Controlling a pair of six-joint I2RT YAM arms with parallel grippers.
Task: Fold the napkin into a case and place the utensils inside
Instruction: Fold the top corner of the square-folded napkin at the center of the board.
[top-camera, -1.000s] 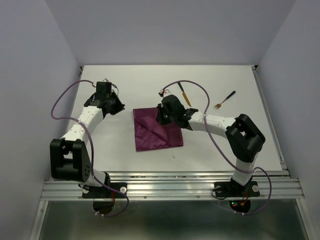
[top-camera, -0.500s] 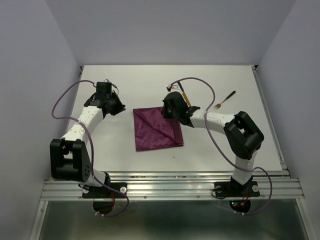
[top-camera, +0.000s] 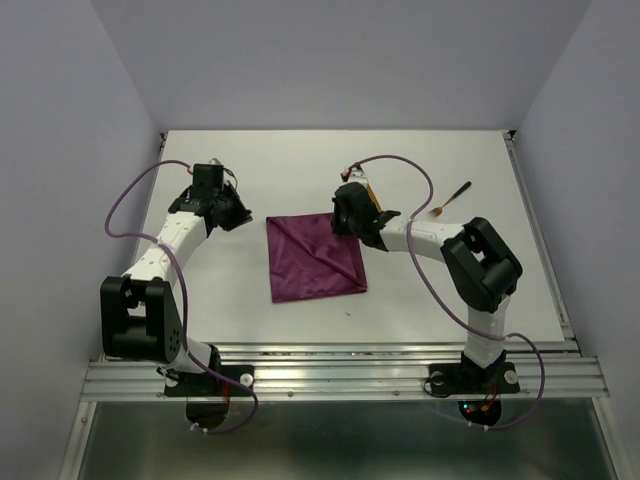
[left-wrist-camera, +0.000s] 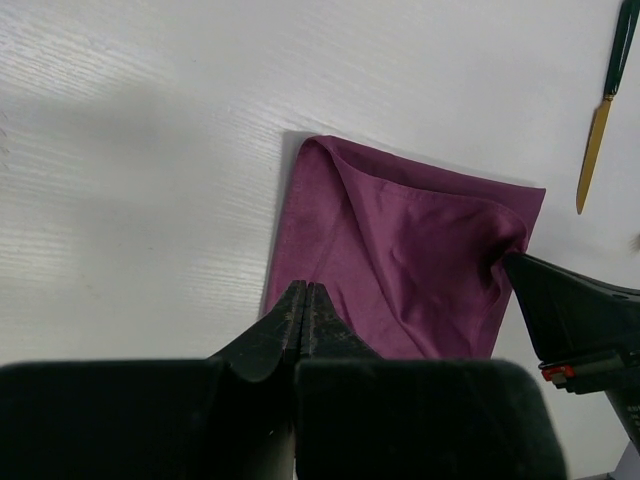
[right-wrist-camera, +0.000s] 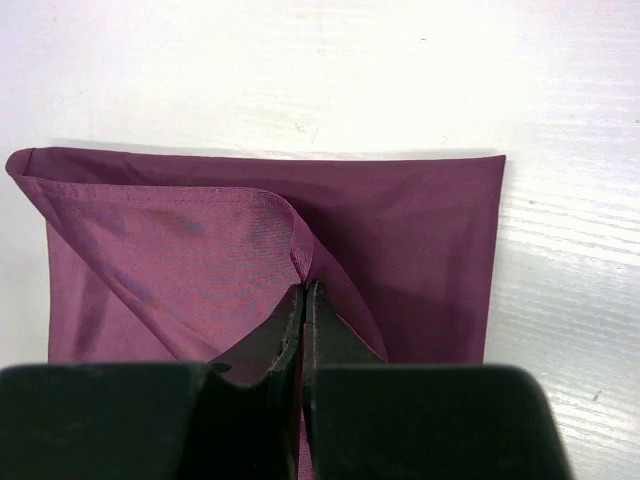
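The magenta-purple napkin (top-camera: 310, 262) lies flat on the white table, with a diagonal flap lifted at its far right corner. My right gripper (top-camera: 341, 222) is shut on the flap's edge; the pinch shows in the right wrist view (right-wrist-camera: 303, 292), above the napkin (right-wrist-camera: 410, 230). My left gripper (top-camera: 243, 216) is shut and empty, left of the napkin's far left corner; its tips (left-wrist-camera: 305, 290) hang over the table, short of the napkin's (left-wrist-camera: 420, 260) edge. The black-handled knife (left-wrist-camera: 598, 125) lies beyond the napkin, mostly hidden by the right arm in the top view. The fork (top-camera: 452, 198) lies far right.
White walls close the table on the left, back and right. A metal rail (top-camera: 340, 375) runs along the near edge, with both arm bases on it. The right arm's purple cable (top-camera: 400, 165) loops over the knife area.
My right gripper has moved toward the far right corner of the napkin, drawing the cloth flap with it and opening the fold out. The left arm has stayed still.
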